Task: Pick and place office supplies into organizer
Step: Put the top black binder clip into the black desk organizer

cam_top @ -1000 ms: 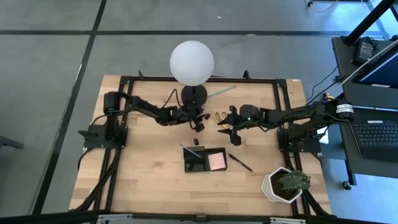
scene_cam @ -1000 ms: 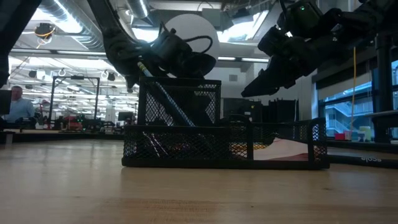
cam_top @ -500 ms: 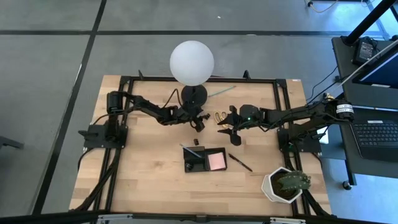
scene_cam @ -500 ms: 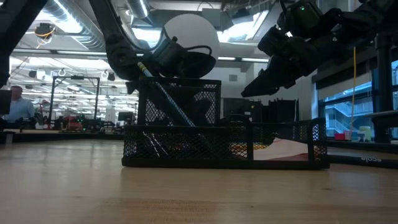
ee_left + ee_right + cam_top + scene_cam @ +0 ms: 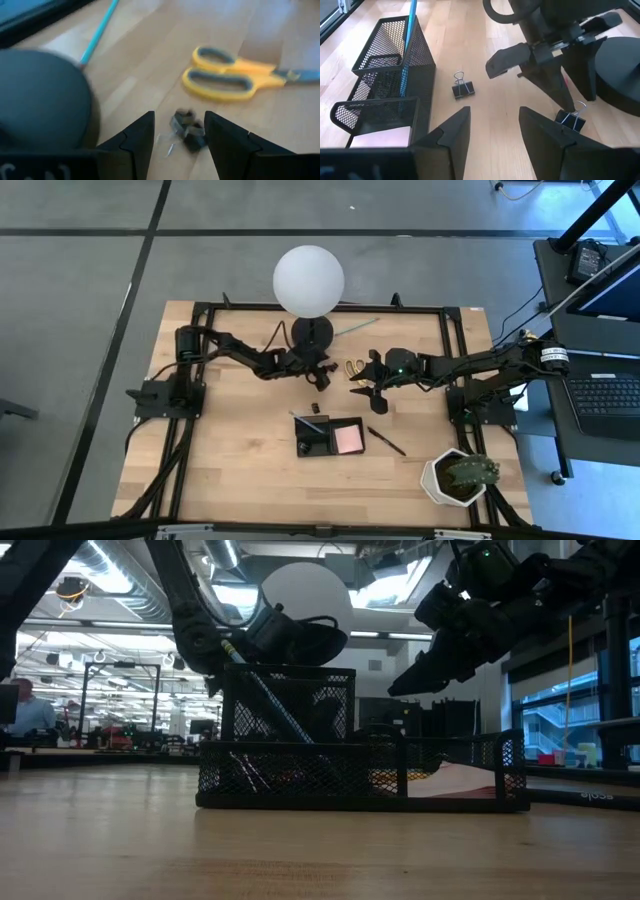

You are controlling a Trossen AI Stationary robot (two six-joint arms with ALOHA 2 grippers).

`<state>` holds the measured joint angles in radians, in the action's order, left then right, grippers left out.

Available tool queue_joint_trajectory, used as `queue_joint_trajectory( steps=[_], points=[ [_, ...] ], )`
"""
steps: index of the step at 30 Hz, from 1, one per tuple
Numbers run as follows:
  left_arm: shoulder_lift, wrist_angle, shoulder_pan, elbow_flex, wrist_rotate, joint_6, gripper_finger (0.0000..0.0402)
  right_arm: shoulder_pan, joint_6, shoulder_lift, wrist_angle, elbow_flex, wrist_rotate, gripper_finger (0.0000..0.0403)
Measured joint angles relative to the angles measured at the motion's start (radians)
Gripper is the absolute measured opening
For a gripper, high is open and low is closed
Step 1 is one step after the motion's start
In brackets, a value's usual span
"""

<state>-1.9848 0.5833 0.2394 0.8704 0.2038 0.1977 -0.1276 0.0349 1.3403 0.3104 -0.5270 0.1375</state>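
My left gripper (image 5: 321, 378) (image 5: 177, 117) hangs open beside the lamp base, tilted nearer level than straight down. A black binder clip (image 5: 187, 131) (image 5: 570, 119) lies on the table between its fingers, and I see no touch. My right gripper (image 5: 362, 388) (image 5: 492, 112) is open, held above the table and holding nothing. The yellow-handled scissors (image 5: 355, 367) (image 5: 235, 80) lie flat between the two grippers. A second binder clip (image 5: 318, 409) (image 5: 463, 88) sits near the black mesh organizer (image 5: 328, 437) (image 5: 385, 95). In the organizer are the pink pad (image 5: 348, 439) and a leaning blue stick (image 5: 407, 45).
The white globe lamp (image 5: 309, 280) and its dark base (image 5: 40, 100) stand just beyond my left gripper. A dark pen (image 5: 385, 441) lies right of the organizer. A thin green stick (image 5: 355, 327) lies near the far edge. The potted plant (image 5: 460, 477) stands at the near right corner.
My left gripper has lowered slightly toward the binder clip.
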Motion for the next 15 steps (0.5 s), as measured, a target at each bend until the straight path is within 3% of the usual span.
queue_joint_trajectory(
  steps=[8, 15],
  points=[
    [-0.064, 0.087, 0.002, 0.001, -0.005, 0.0, 0.0154, 0.0, -0.001, 0.0, 0.0, 0.0, 0.0, 0.0171],
    [-0.06, 0.101, 0.006, 0.001, -0.003, -0.003, 0.0116, 0.0, -0.001, 0.0, -0.001, 0.0, 0.0, 0.0171]
  ],
)
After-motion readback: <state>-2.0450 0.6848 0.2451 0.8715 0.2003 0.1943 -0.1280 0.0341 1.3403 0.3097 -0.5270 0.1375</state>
